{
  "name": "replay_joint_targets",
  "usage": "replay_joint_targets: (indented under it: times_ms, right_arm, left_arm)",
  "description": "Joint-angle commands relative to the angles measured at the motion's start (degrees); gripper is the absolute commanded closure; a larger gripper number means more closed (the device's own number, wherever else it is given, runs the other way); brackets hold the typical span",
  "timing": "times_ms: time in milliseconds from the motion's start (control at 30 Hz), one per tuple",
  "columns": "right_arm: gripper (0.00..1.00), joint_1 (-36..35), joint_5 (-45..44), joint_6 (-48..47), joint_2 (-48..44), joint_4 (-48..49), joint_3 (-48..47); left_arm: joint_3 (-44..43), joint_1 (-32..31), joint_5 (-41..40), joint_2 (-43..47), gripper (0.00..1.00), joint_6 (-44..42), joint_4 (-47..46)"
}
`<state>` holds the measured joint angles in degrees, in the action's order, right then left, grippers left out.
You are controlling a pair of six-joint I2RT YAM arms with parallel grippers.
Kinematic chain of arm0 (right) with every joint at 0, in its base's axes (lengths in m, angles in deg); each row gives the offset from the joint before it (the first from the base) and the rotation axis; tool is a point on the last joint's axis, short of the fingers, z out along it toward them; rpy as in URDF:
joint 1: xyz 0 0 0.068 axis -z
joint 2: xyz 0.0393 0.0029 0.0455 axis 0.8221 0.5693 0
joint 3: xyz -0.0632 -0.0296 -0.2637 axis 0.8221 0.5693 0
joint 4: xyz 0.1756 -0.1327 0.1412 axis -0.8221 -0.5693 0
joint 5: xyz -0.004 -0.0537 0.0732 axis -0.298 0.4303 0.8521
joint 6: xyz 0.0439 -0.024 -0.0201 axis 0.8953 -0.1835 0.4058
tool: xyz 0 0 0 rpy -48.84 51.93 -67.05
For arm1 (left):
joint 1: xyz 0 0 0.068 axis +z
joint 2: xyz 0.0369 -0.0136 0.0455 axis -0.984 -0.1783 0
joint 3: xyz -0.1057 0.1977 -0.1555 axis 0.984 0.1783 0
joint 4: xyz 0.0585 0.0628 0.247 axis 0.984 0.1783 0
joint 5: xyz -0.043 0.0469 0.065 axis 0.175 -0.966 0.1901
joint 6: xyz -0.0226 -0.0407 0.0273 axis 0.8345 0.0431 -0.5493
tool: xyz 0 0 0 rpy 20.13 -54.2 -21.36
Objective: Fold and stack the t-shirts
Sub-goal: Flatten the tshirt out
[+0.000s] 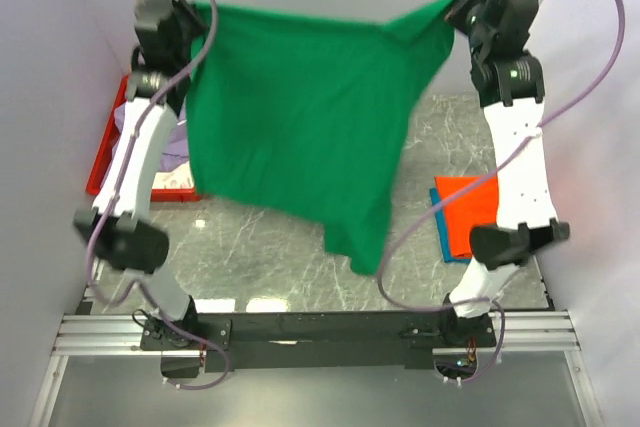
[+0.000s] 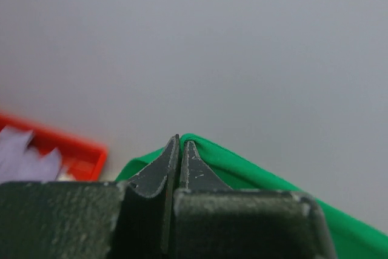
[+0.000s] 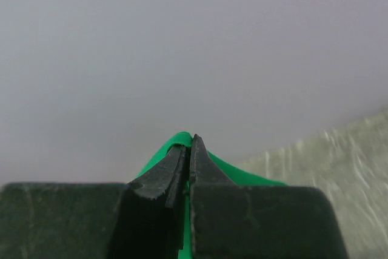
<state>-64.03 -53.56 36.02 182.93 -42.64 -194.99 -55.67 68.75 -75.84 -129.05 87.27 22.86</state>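
While left pincer [image 2: 180, 140] and right pincer [image 3: 189, 141] pinch green t-shirt [image 1: 300, 117], red tray [image 1: 105, 147] partly hidden

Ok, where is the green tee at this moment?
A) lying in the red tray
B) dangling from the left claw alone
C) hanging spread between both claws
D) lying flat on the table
C: the green tee hangs spread in the air, with the left claw and the right claw each shut on an upper corner.
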Motion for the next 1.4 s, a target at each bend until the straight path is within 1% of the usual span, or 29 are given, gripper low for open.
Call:
replay_joint_targets:
  times_ms: [0, 33, 100, 133, 200, 233, 300, 333, 400, 433, 500, 533, 567, 600, 633, 667, 700, 767, 800, 833, 933, 967, 1000, 1067, 1100, 1133, 1200, 1300, 1367]
  right_arm:
    - [1.0, 2.14, 1.74, -1.91, 1.56, 7.27, -15.19]
    - [1.0, 2.4, 1.74, -2.0, 1.31, 9.45, -15.73]
    - [1.0, 2.67, 2.18, -1.91, -2.44, 12.79, -12.42]
    - [1.0, 2.58, 2.09, -1.65, -4.12, 15.77, -6.92]
    - [1.0, 2.58, 1.83, -0.95, -9.38, 17.55, -0.83]
    - [1.0, 2.58, 1.48, -0.51, -11.07, 18.6, 5.29]
    - [1.0, 2.58, 1.03, 0.37, -15.99, 20.1, 12.18]
    - [1.0, 2.58, 0.95, 0.81, -17.4, 19.49, 17.78]
    - [1.0, 2.67, 1.47, 3.09, -21.53, 17.83, 23.95]
    - [1.0, 2.67, 1.99, 4.05, -23.28, 17.38, 32.17]
    - [1.0, 2.67, 2.79, 7.48, -29.87, 17.55, 41.87]
    - [1.0, 2.58, 3.75, 8.97, -32.24, 18.16, 51.92]
    - [1.0, 2.75, 4.45, 10.38, -36.62, 18.26, 56.98]
    - [1.0, 2.58, 5.24, 13.61, -38.58, 18.26, 61.73]
    - [1.0, 2.58, 6.82, 15.12, -40.51, 18.61, 70.92]
    - [1.0, 2.58, 8.23, 17.83, -43.92, 18.96, 75.45]
    - [1.0, 2.58, 9.37, 18.91, -45.35, 19.22, 83.41]
    - [1.0, 2.58, 11.84, 20.4, -48.16, 18.88, 89.96]
    - [1.0, 2.58, 12.71, 20.85, -48.7, 18.44, 92.69]
    - [1.0, 2.58, 13.77, 20.59, -49.4, 17.91, 97.24]
    - [1.0, 2.67, 16.49, 20.5, -51.16, 15.98, 103.15]
    - [1.0, 2.49, 19.81, 20.06, -52.12, 16.15, 104.4]
    - [1.0, 2.49, 21.06, 20.15, -52.65, 16.24, 105.71]
    - [0.99, 2.49, 22.92, 19.8, -54.23, 15.18, 108.88]
    - [0.96, 2.49, 24.57, 19.8, -54.85, 14.92, 109.85]
    - [0.9, 2.4, 25.46, 19.71, -55.29, 13.96, 111.07]
    - [0.82, 2.49, 27.65, 19.36, -57.83, 12.81, 112.14]
    - [0.79, 2.32, 27.67, 19.01, -63.36, 8.6, 111.79]
    - [0.8, 2.32, 27.31, 19.18, -68.36, 5.35, 111.53]
  left_arm:
    - [-17.03, 4.65, 13.51, -6.48, 0.99, 3.15, -6.38]
    - [-22.45, 5.26, 15.62, -8.0, 0.99, 3.5, -5.94]
    - [-25.14, 7.11, 17.04, -9.33, 0.99, 4.03, -5.76]
    - [-23.93, 7.72, 18.61, -8.99, 0.99, 4.55, -6.46]
    - [-20.07, 9.05, 19.33, -5.76, 0.99, 4.91, -8.92]
    - [-14.65, 9.4, 19.33, -4.34, 0.99, 4.91, -9.45]
    - [-9.09, 10.01, 20.2, -0.22, 0.99, 5.43, -11.55]
    - [-4.19, 10.1, 20.64, 1.02, 0.99, 5.52, -11.13]
    - [2.15, 10.19, 20.73, 5.66, 0.99, 7.35, -11.03]
    - [10.37, 10.19, 21.0, 7.61, 0.99, 7.98, -11.73]
    - [19.46, 10.11, 21.26, 13.21, 0.99, 9.82, -13.22]
    - [27.94, 10.19, 21.35, 14.9, 0.99, 11.48, -14.01]
    - [31.94, 10.11, 21.0, 16.49, 0.99, 12.37, -13.93]
    - [35.72, 10.19, 20.04, 19.03, 0.99, 13.77, -13.59]
    - [42.64, 10.11, 19.95, 20.18, 0.99, 16.05, -12.8]
    - [46.01, 10.19, 20.03, 21.24, 0.98, 17.2, -12.53]
    - [52.66, 10.11, 20.03, 22.9, 0.96, 19.74, -12.44]
    - [58.59, 10.11, 20.29, 24.06, 0.95, 22.12, -12.09]
    - [63.83, 10.19, 20.47, 24.85, 0.91, 24.22, -12.17]
    - [66.41, 10.19, 20.56, 25.29, 0.89, 25.29, -12.35]
    - [74.5, 10.19, 20.03, 26.26, 0.84, 29.51, -11.3]
    - [76.0, 10.11, 19.95, 26.52, 0.84, 30.39, -10.43]
    - [78.71, 10.1, 17.86, 27.57, 0.84, 31.44, -10.07]
    - [80.93, 10.19, 15.91, 29.07, 0.82, 32.68, -8.13]
    - [82.42, 10.11, 15.21, 30.9, 0.79, 32.94, -6.91]
    - [83.04, 10.19, 14.42, 31.96, 0.78, 32.95, -6.55]
    - [84.36, 10.11, 13.62, 35.04, 0.75, 33.12, -5.15]
    - [85.68, 10.11, 14.58, 38.73, 0.77, 32.86, -4.62]
    - [86.12, 10.1, 14.41, 41.1, 0.78, 32.42, -3.74]
